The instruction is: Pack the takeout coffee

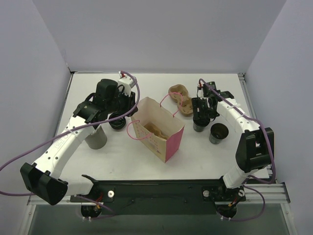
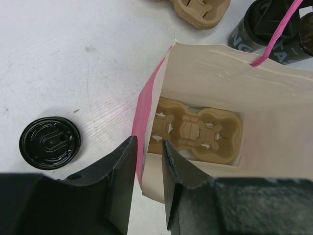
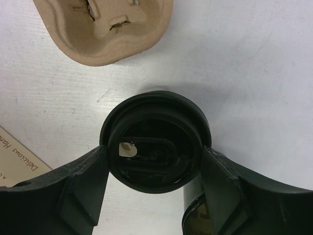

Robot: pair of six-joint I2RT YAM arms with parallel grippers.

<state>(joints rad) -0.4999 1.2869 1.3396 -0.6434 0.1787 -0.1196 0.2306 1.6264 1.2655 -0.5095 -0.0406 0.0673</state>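
You see the takeout coffee (image 3: 155, 142) from above: a round black lid with a sunken oval and a small sip hole; its paper wall is hidden. It stands on the desk (image 1: 146, 83), to the right of the paper bag (image 1: 155, 132) in the top view. Your right hand (image 3: 155, 152) is closed on it, one finger touching each side of the lid. Your left hand (image 2: 149, 147) is nearly closed on the bag's left rim. On the bag a word like "Delicious" can be read; the rest is cut off
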